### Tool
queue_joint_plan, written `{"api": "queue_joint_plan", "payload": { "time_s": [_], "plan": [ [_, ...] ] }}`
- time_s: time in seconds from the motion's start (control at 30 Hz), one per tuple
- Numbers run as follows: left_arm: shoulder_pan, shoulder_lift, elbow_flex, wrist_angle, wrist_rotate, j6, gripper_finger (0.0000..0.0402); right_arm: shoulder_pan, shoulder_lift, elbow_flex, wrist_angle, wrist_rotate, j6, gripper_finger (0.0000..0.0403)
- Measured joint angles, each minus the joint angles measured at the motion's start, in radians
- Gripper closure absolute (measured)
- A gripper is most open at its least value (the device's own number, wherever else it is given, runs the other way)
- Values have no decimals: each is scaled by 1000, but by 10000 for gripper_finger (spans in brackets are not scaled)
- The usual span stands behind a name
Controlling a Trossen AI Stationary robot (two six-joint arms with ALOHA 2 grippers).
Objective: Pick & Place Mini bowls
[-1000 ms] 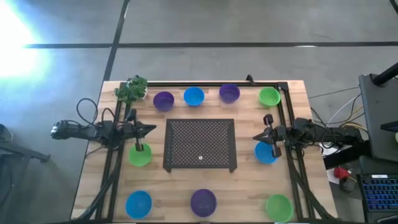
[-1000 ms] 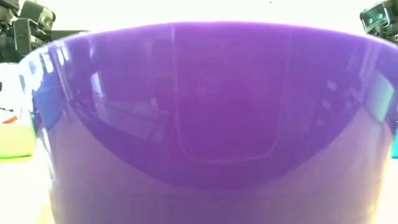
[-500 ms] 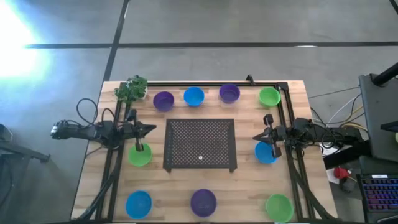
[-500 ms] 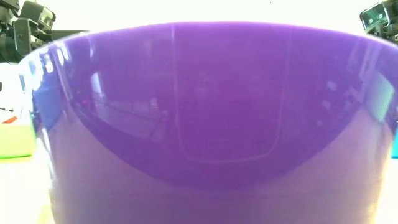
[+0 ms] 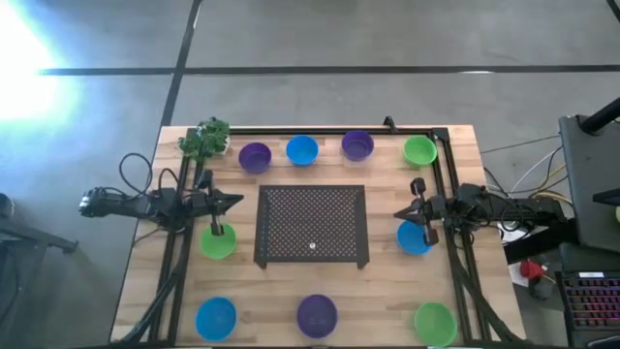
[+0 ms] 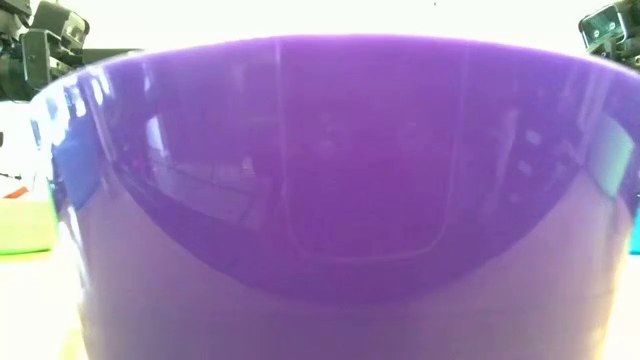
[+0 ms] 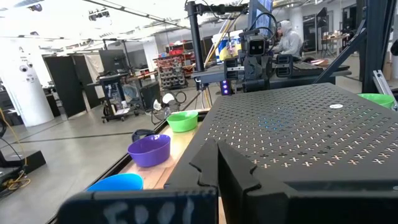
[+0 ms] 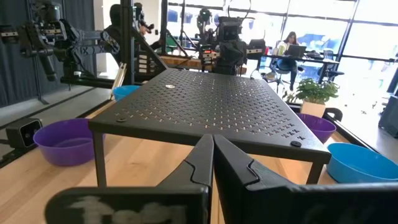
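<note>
In the high view several mini bowls stand on their bases around a black mesh mat (image 5: 312, 225). The far row has purple (image 5: 255, 156), blue (image 5: 302, 149), purple (image 5: 357, 145) and green (image 5: 419, 149). A green one (image 5: 217, 242) is left of the mat and a blue one (image 5: 414, 237) right of it. The near row is blue (image 5: 215, 317), purple (image 5: 317, 315) and green (image 5: 434, 323). My left gripper (image 5: 238, 202) (image 7: 216, 155) is shut, level, pointing at the mat's left edge. My right gripper (image 5: 397, 213) (image 8: 212, 146) is shut, facing the mat's right edge.
A small leafy plant (image 5: 205, 139) stands at the far left corner. The mat (image 8: 199, 102) is raised on short legs. The near purple bowl (image 6: 340, 190) fills the low view. Dark frame rails run along the far, left and right table edges. People work in the room beyond.
</note>
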Motion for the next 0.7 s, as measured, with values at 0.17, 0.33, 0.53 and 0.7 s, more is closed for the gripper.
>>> {"api": "queue_joint_plan", "payload": {
  "time_s": [0.17,0.33,0.53,0.7],
  "plan": [
    [0,0,0,0,0,0,402,0,0,0,0,0,0,394],
    [1,0,0,0,0,0,402,0,0,0,1,0,-10,394],
    [1,0,0,0,0,0,402,0,0,0,9,0,14,394],
    [1,0,0,0,0,0,402,0,0,0,48,0,36,394]
  ]
}}
